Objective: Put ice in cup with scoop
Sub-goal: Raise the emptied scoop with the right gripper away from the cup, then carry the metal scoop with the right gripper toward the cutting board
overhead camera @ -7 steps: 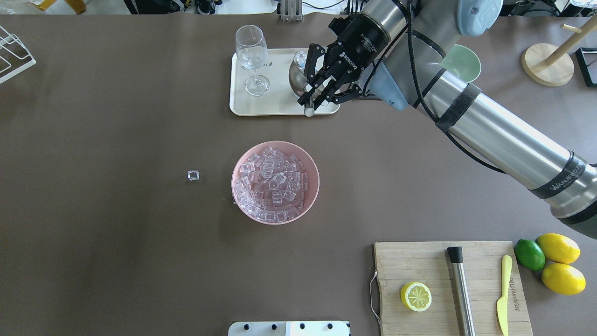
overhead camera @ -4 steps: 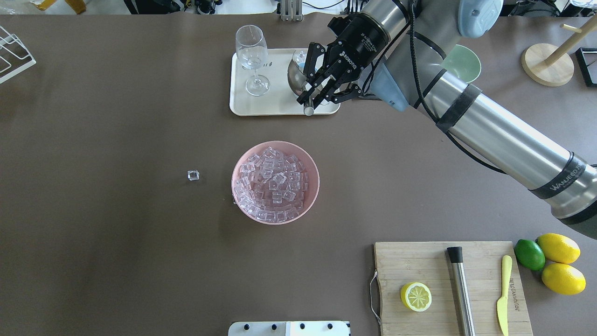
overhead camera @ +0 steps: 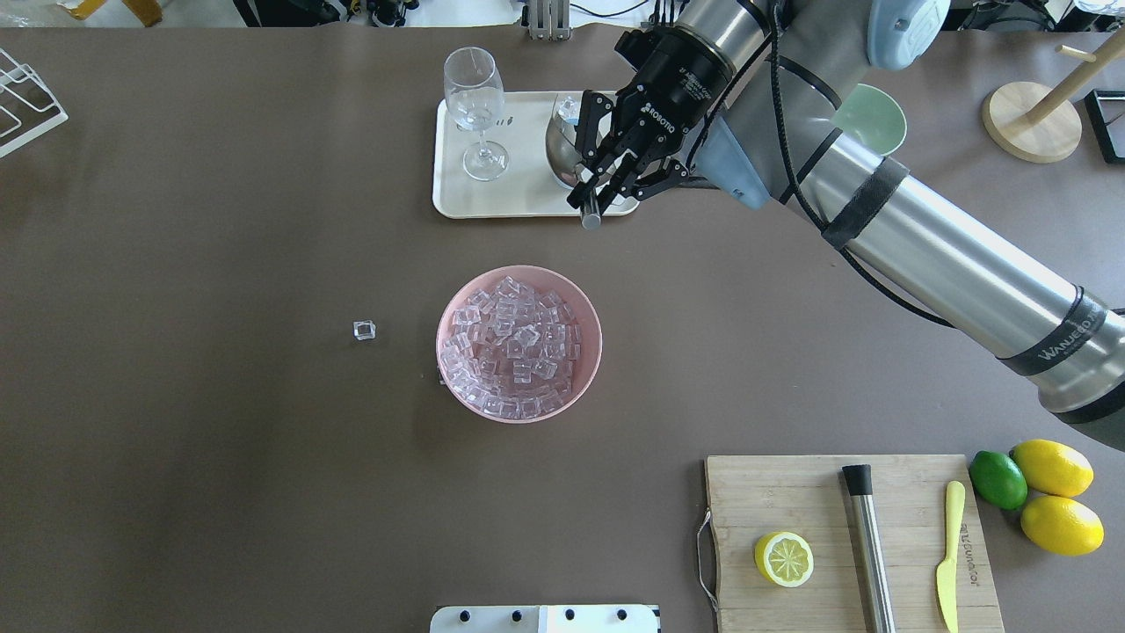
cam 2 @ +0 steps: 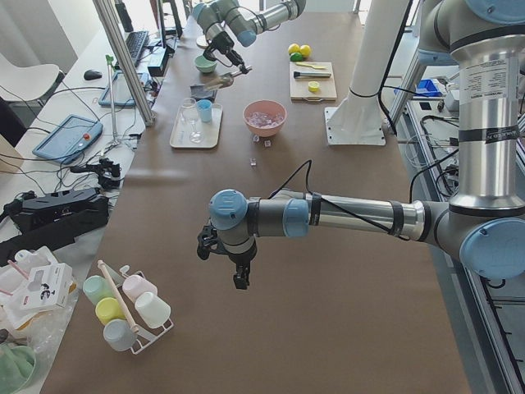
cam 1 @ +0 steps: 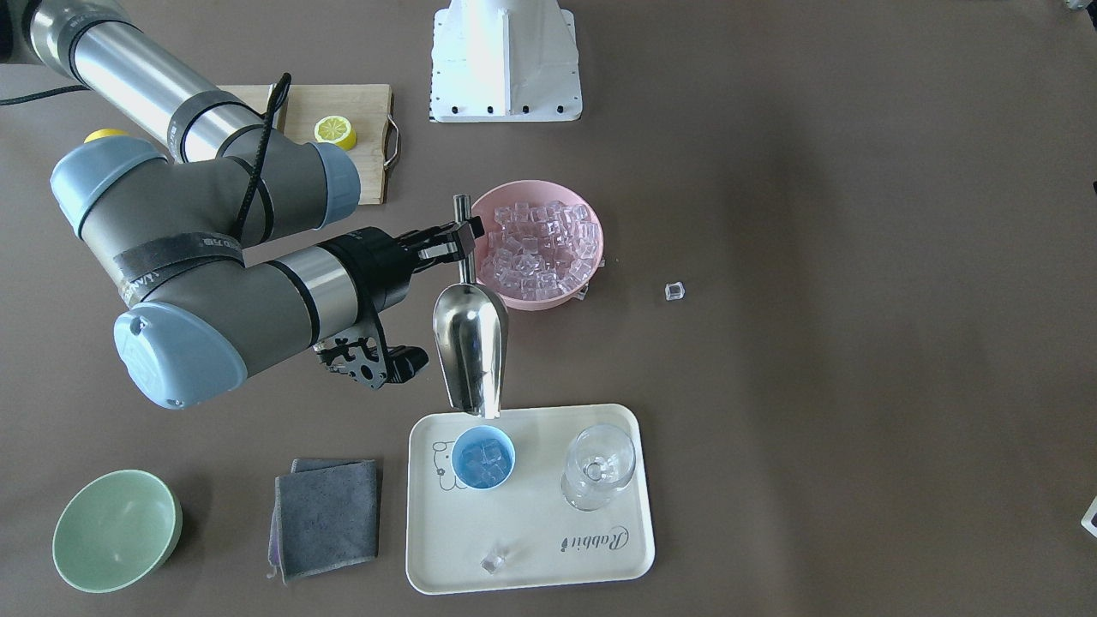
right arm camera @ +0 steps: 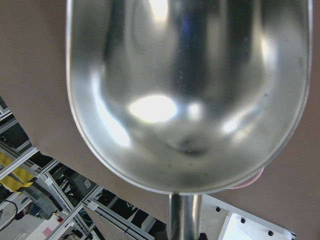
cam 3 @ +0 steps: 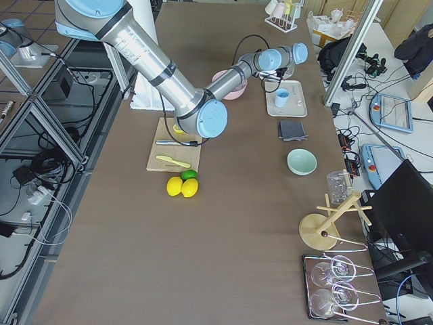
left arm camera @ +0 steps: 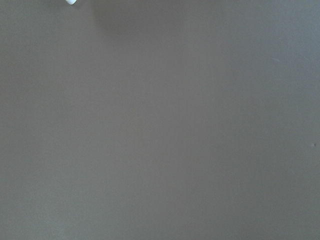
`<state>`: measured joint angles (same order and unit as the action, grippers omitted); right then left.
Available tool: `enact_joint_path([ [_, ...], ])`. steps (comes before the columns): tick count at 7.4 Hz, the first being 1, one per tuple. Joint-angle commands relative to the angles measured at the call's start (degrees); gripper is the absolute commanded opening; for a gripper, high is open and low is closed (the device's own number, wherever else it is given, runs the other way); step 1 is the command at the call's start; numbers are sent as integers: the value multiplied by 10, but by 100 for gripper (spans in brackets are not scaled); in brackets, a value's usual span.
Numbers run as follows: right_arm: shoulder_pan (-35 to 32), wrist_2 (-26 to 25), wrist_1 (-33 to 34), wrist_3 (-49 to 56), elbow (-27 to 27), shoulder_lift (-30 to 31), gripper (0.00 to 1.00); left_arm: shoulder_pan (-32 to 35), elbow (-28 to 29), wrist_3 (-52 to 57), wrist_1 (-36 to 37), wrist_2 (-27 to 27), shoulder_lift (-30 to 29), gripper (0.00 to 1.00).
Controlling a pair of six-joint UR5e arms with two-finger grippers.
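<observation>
My right gripper [cam 1: 460,237] [overhead camera: 600,186] is shut on the thin handle of the steel scoop [cam 1: 470,347] [overhead camera: 559,145]. The scoop is tipped mouth-down over the light-blue cup [cam 1: 483,458], which stands on the cream tray [cam 1: 548,540] with a few ice cubes in it. In the right wrist view the scoop [right arm camera: 187,90] bowl looks empty. The overhead view hides the cup behind the scoop. A pink bowl [cam 1: 591,257] [overhead camera: 591,352] at mid-table is heaped with ice [cam 1: 538,244] [overhead camera: 514,347]. The left gripper [cam 2: 234,267] hangs over bare table far off; it is wide open and empty.
A clear stemmed glass [cam 1: 600,467] [overhead camera: 475,105] shares the tray, and a loose cube [cam 1: 492,561] lies there. Another cube [overhead camera: 364,330] sits on the table. A green bowl [cam 1: 116,530] and grey cloth [cam 1: 327,514] flank the tray. A cutting board [overhead camera: 835,501] carries tools.
The right gripper has turned slightly and shifted a little right, swinging the scoop handle's end out past the tray's near edge. The scoop bowl stays over the cup.
</observation>
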<state>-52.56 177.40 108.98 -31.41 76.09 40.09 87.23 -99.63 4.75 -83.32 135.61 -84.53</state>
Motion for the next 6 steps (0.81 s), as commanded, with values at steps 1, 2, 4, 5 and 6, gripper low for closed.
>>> enact_joint_path([
  [1,1,-147,-9,-81,127,60,0,0,0,0,0,0,0,98],
  [2,1,-199,-7,-95,163,90,0,0,3,0,0,0,0,98],
  [4,19,-296,-4,-95,280,190,0,0,4,0,0,0,0,98],
  [5,28,-315,-3,-95,321,237,0,0,4,0,0,0,0,98],
  [6,40,-333,-4,-88,335,268,0,0,4,0,0,0,0,98],
])
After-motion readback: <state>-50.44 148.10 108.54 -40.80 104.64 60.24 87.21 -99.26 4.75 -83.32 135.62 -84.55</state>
